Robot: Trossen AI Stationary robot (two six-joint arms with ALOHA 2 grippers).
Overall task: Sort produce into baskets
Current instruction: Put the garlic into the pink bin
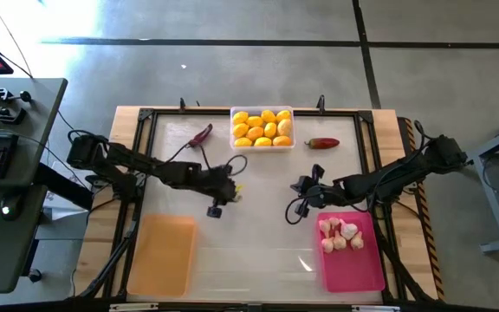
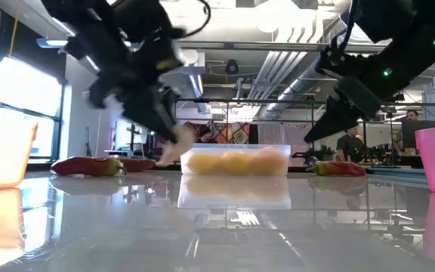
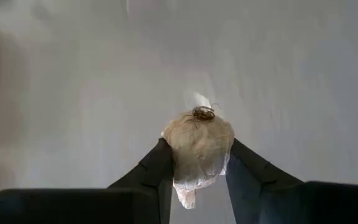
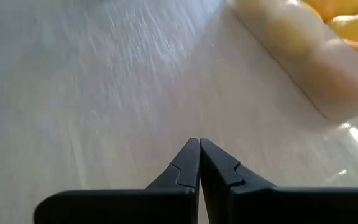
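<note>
Left wrist view shows the left gripper (image 3: 199, 163) pinching a garlic bulb (image 3: 197, 144) between its fingers, above the table (image 1: 258, 234) near the middle, below the clear tray (image 1: 262, 128) of lemons; the right gripper (image 4: 199, 149), fingers pressed together, hovers beside the pink tray (image 1: 353, 260)

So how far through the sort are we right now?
Done: the clear tray holds the lemons, and the pink tray holds several garlic bulbs. In hand: the left gripper has its fingers on either side of one more garlic bulb mid-table. Left: three chili peppers still lie on the table, and the orange tray is empty. The right gripper waits shut near the pink tray.
</note>
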